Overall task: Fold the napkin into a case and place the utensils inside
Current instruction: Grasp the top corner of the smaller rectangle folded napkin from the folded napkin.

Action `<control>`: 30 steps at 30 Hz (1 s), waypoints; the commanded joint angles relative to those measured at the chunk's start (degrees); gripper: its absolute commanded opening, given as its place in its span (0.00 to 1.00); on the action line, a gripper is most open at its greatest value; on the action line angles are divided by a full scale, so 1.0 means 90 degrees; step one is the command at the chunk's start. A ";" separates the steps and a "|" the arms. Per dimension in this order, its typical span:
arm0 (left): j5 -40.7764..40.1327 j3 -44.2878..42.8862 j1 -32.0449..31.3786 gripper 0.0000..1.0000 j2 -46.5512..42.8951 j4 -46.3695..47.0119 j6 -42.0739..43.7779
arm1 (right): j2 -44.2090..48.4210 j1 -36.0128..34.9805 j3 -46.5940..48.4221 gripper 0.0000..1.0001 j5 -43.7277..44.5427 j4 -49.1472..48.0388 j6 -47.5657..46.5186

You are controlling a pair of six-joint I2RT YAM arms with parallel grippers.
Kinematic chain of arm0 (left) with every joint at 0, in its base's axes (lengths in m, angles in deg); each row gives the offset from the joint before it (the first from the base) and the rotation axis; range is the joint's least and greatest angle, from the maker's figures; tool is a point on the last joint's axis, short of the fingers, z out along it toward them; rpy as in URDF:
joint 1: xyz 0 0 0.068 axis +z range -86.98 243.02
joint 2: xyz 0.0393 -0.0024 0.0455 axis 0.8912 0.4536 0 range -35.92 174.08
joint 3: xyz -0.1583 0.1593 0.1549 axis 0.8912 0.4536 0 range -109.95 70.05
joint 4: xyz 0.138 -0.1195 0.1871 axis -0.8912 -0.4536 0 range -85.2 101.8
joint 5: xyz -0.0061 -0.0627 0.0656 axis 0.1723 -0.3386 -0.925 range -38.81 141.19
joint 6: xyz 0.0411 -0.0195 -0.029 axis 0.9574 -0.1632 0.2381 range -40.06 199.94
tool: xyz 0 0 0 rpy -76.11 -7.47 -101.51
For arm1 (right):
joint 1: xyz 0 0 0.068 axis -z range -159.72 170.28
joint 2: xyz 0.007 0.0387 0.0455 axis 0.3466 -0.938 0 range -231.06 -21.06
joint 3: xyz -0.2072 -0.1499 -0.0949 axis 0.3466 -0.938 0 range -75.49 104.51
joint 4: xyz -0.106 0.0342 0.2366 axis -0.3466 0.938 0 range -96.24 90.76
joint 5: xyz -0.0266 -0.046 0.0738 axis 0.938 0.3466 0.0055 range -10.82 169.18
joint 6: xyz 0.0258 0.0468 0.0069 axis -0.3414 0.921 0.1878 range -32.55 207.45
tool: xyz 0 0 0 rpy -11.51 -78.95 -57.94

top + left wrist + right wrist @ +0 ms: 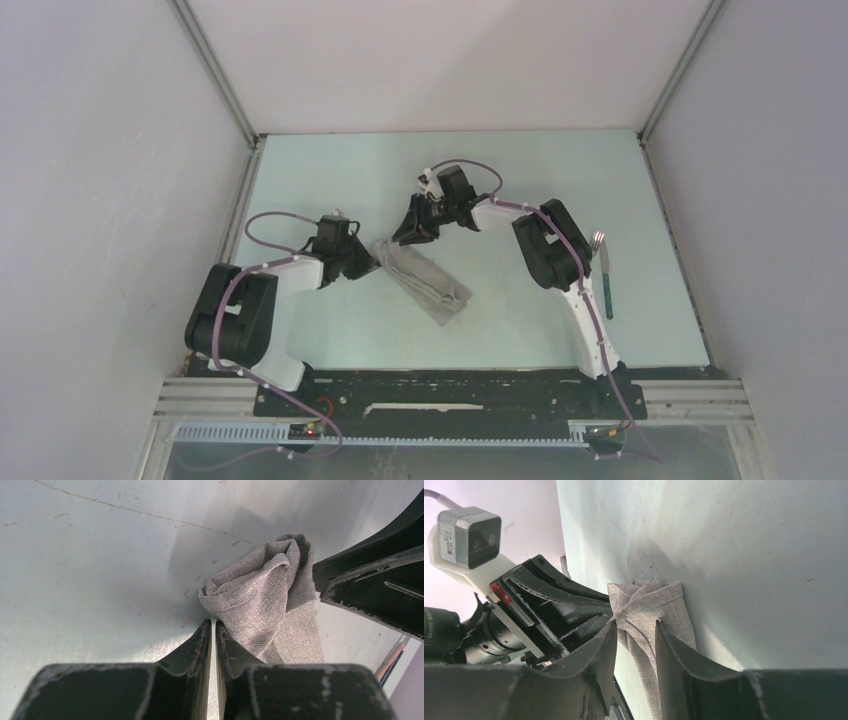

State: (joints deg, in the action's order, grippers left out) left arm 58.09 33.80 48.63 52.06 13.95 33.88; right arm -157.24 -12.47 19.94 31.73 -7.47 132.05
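The taupe-grey napkin lies as a narrow folded strip, running diagonally across the pale table. Its upper-left end is bunched and lifted. My left gripper is beside that end: its jaws are almost together, and the cloth is just past their tips. My right gripper hangs over the same end with its jaws apart. Cloth runs between them and one fingertip touches it. The utensils, a silver fork and a teal-handled piece, lie by the right arm, apart from the napkin.
Grey enclosure walls stand to the left, right and back, with aluminium posts at the back corners. The two grippers are very close together, and a right finger crowds the left wrist view. Pink and dark handles show at that view's lower right.
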 commanded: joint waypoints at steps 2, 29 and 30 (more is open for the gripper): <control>0.0053 -0.0128 0.0066 0.15 0.0096 0.0101 0.0094 | 0.0142 -0.0208 0.0282 0.43 0.0209 0.0200 -0.0218; 0.0070 -0.0157 0.0083 0.15 0.0155 0.0151 0.0118 | 0.0210 -0.0317 -0.0649 0.17 -0.0065 -0.1617 0.1092; 0.0067 -0.0148 0.0085 0.15 0.0155 0.0156 0.0118 | 0.0239 -0.0300 -0.0787 0.20 -0.0089 -0.1822 0.1217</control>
State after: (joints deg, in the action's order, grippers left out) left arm 59.09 33.80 48.91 52.59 14.72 33.90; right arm -156.12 -15.68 15.20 32.72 -15.69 138.52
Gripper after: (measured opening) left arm 0.147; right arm 0.158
